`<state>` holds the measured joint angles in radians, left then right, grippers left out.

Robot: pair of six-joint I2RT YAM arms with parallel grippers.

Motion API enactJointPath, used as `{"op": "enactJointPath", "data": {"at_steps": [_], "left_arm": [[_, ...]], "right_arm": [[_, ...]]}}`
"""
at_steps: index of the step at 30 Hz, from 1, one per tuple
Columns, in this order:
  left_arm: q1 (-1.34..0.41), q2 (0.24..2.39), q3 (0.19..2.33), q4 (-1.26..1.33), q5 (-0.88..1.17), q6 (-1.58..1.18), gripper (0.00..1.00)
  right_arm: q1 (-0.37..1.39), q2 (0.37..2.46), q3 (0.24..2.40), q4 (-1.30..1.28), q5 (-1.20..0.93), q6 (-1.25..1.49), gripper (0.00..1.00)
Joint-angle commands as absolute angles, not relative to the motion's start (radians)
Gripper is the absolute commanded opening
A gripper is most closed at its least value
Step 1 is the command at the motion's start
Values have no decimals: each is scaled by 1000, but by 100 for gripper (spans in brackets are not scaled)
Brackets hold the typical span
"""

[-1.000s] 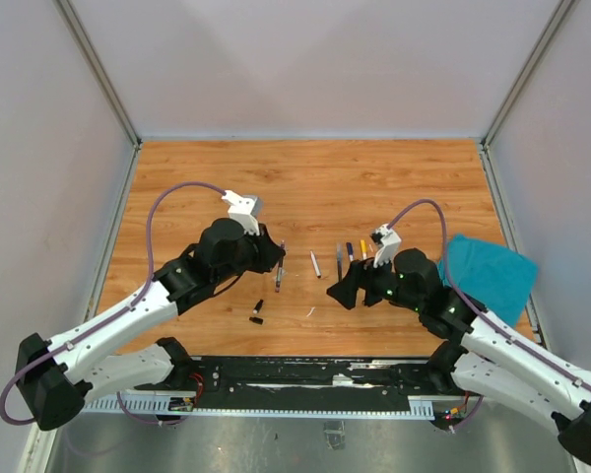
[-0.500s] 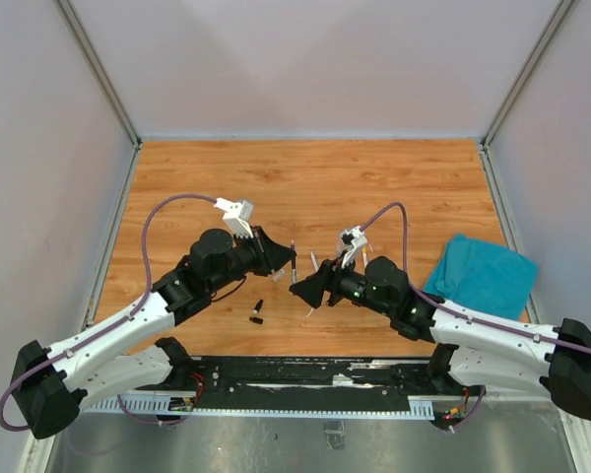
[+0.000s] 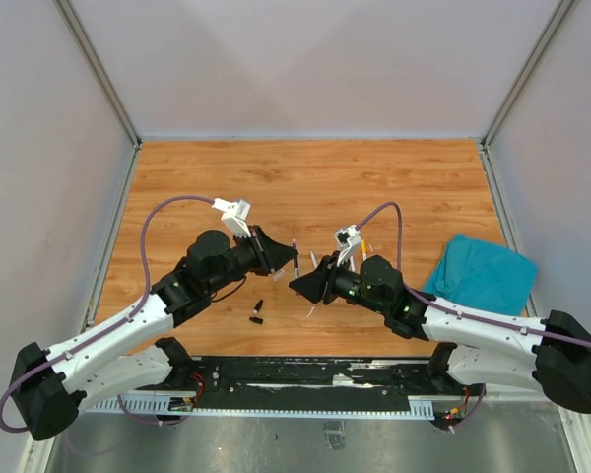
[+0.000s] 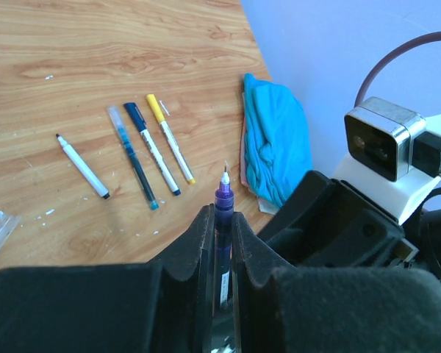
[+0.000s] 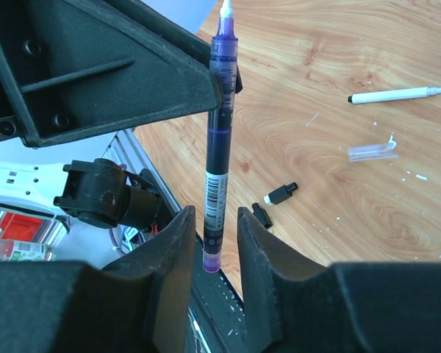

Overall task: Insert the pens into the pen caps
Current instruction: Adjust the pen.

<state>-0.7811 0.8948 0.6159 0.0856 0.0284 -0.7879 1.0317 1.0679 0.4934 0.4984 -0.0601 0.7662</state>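
My left gripper (image 4: 222,217) is shut on a purple-barrelled pen (image 4: 224,200), held off the table with its white tip pointing away from me. In the right wrist view the same pen (image 5: 219,110) runs down between the fingers of my right gripper (image 5: 214,220), with a narrow gap showing on each side of the barrel's end. From above, the two grippers (image 3: 281,258) (image 3: 300,286) meet tip to tip near the table's middle. Two black pen caps (image 5: 281,193) (image 5: 262,215) lie on the wood below. Several more pens (image 4: 153,151) lie side by side, and a white one (image 4: 82,166) lies apart.
A teal cloth (image 3: 483,274) lies crumpled at the right side of the table. A clear plastic cap (image 5: 371,151) rests beside the white pen (image 5: 397,95). The black rail (image 3: 305,379) runs along the near edge below the arms.
My right arm has swung left to the pen in my left gripper, and its jaws have narrowed around the barrel's end. The left gripper rose a little, keeping its grip.
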Motion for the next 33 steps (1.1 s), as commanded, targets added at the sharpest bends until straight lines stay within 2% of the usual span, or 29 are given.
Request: {"op": "enactJointPath", "data": {"at_steps": [1, 4, 7, 10, 12, 15, 22, 28, 33], "left_arm": [[-777, 876, 613, 123, 32, -790, 14], [-778, 877, 612, 116, 27, -790, 14], [-778, 880, 610, 127, 45, -780, 20], [-778, 877, 601, 141, 73, -761, 35], [-777, 875, 591, 146, 84, -753, 42], [-778, 869, 567, 174, 106, -751, 45], [-778, 867, 537, 201, 151, -749, 45], [-779, 863, 520, 224, 183, -751, 36], [-779, 854, 511, 245, 205, -756, 34]], "right_arm": [[1051, 1080, 483, 554, -88, 779, 18], [1051, 1087, 486, 563, -105, 780, 2], [1051, 1088, 489, 564, -106, 786, 0], [1051, 1082, 498, 555, -98, 787, 1], [1051, 1078, 506, 544, -95, 787, 1], [1051, 1072, 518, 537, -97, 787, 0], [1049, 1052, 517, 535, -77, 791, 1], [1049, 1045, 517, 535, -64, 789, 1], [1049, 1049, 513, 543, -40, 790, 1]]}}
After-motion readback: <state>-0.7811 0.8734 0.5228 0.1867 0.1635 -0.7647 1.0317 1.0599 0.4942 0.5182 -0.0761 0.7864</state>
